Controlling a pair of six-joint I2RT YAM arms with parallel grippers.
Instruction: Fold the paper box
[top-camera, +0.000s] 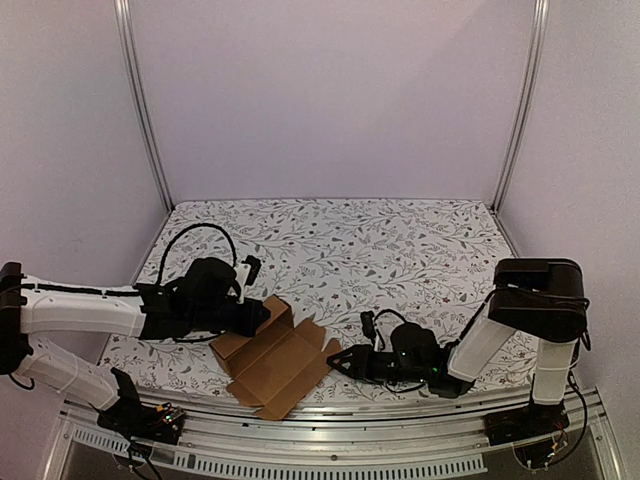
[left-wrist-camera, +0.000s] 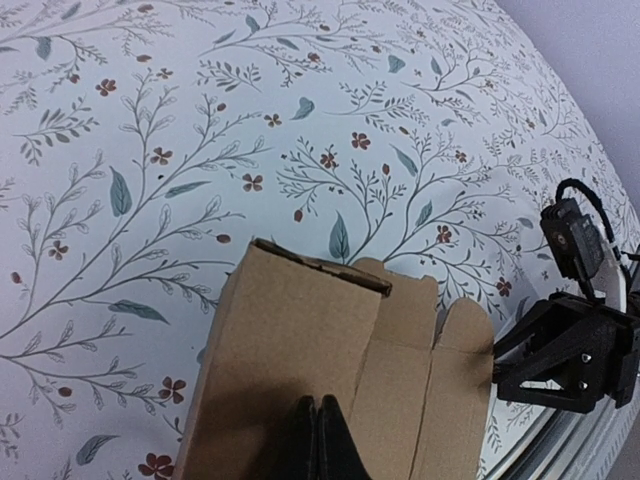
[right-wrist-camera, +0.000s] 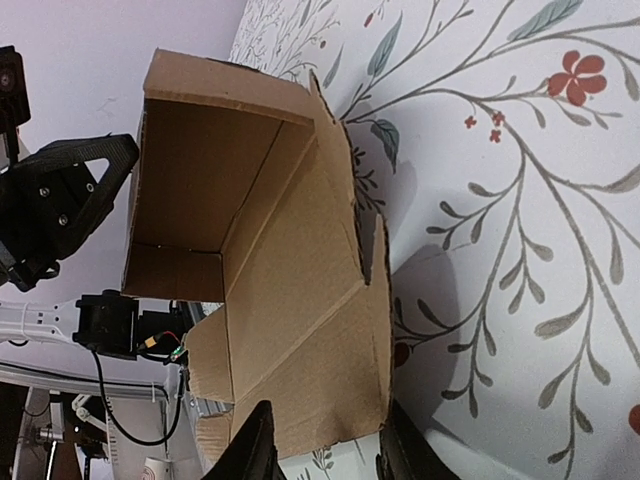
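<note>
The paper box (top-camera: 275, 365) lies partly folded on the flowered worktop (top-camera: 400, 250), low and left of centre in the top view, one panel raised upright on its left side. The left end effector (top-camera: 262, 315) is closed tight against that raised panel. The right end effector (top-camera: 335, 362) is part open at the box's right edge, a flap lying between its fingers (right-wrist-camera: 255, 450); whether they grip it cannot be told.
</note>
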